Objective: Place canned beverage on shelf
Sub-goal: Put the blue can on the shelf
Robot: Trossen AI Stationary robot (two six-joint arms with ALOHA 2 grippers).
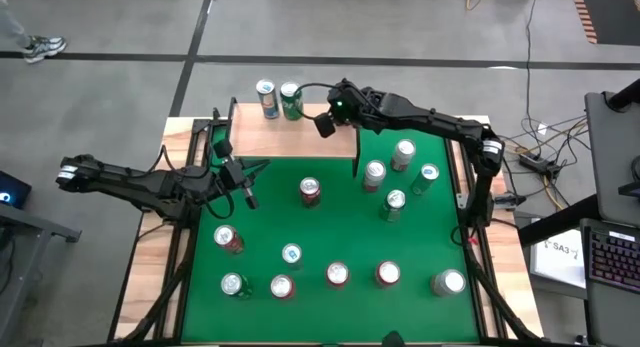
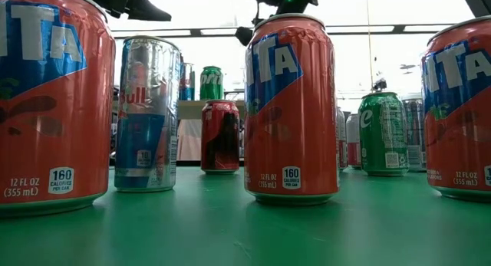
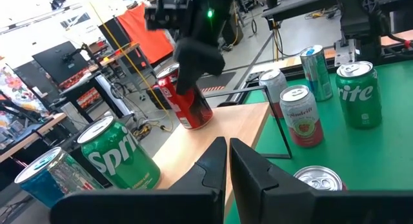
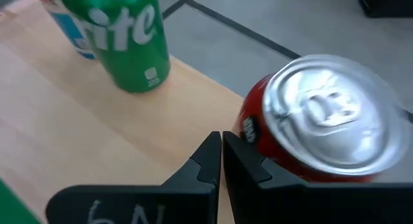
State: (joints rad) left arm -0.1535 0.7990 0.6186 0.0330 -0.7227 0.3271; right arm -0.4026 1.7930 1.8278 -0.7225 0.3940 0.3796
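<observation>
Light wood is where the risk is sitting. Starting at the left of the high view, your left gripper (image 1: 247, 194) is hovering with its fingers pressed together over the green table (image 1: 330, 237), just in front of the shelf (image 1: 250, 137) and holding nothing. It is waiting clear of the work, though a silver-topped red can (image 1: 310, 191) is standing just to its right.

Moving right along the board, a blue can (image 1: 266, 97) and a Sprite can (image 1: 291, 100) are standing side by side at the upper edge. Right of them, your right gripper (image 1: 325, 124) is hanging over the board's right end, its fingers closed on each other and not around anything. The red can (image 3: 187, 98), the one you are placing, is standing on the shelf directly beside those shut fingers. In the right wrist view it is sitting close to the board's edge, with bare floor beyond. I cannot tell whether the fingers are touching it.

That is the danger I am judging here. If you are swinging the closed fingers sideways as you are pulling out, you are likely nudging the can over the edge or tipping it towards the Sprite can. Lifting straight up is looking safest.

Further right, silver cans (image 1: 374, 173) are crowding the table beside the shelf's black leg, so open room is lying above, not alongside.
</observation>
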